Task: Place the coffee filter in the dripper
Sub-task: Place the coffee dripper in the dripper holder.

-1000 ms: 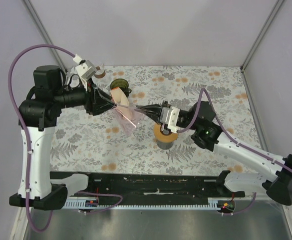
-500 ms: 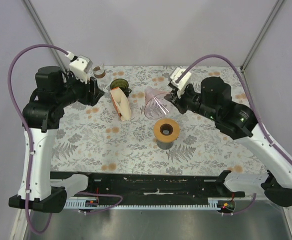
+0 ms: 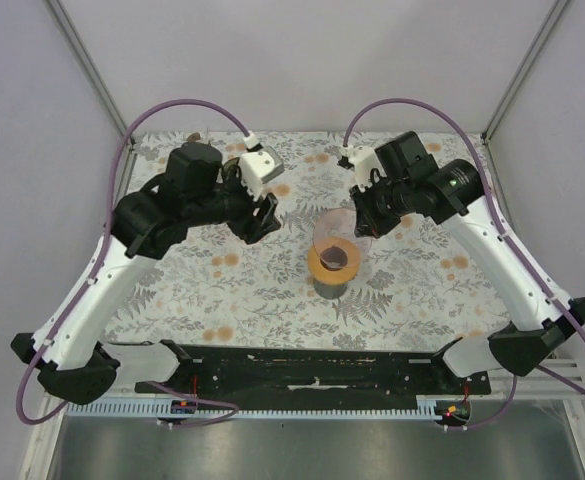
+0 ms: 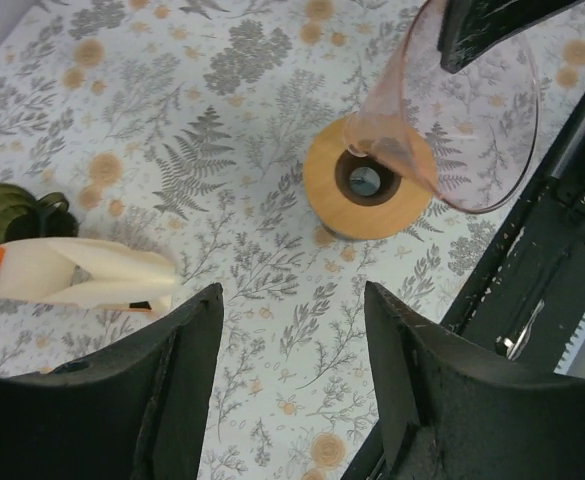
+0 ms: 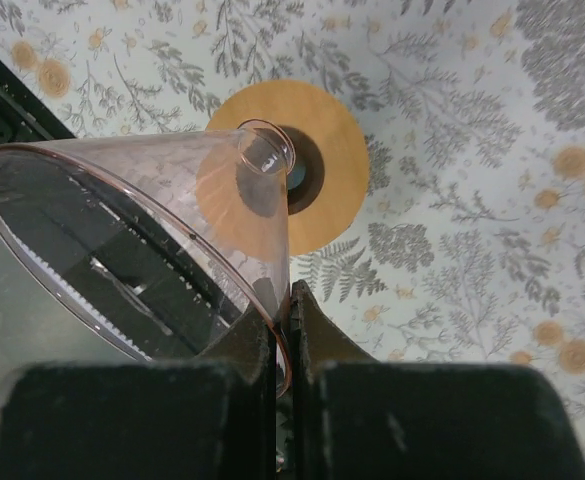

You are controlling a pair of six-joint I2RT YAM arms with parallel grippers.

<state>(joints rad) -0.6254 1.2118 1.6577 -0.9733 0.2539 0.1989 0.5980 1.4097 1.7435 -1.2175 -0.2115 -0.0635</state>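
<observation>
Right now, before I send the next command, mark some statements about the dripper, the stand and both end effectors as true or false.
1. The right end effector is shut on the rim of the clear pink plastic cone dripper. True.
2. The dripper stands upright, seated in the round wooden stand. False: it is tilted, with its narrow tip near the stand's hole.
3. The left end effector grips a paper filter. False: it is open and empty.
4. The folded white paper filter lies on the table beside a dark green cup. True.
5. A paper filter sits inside the dripper. False: the cone is empty.
</observation>
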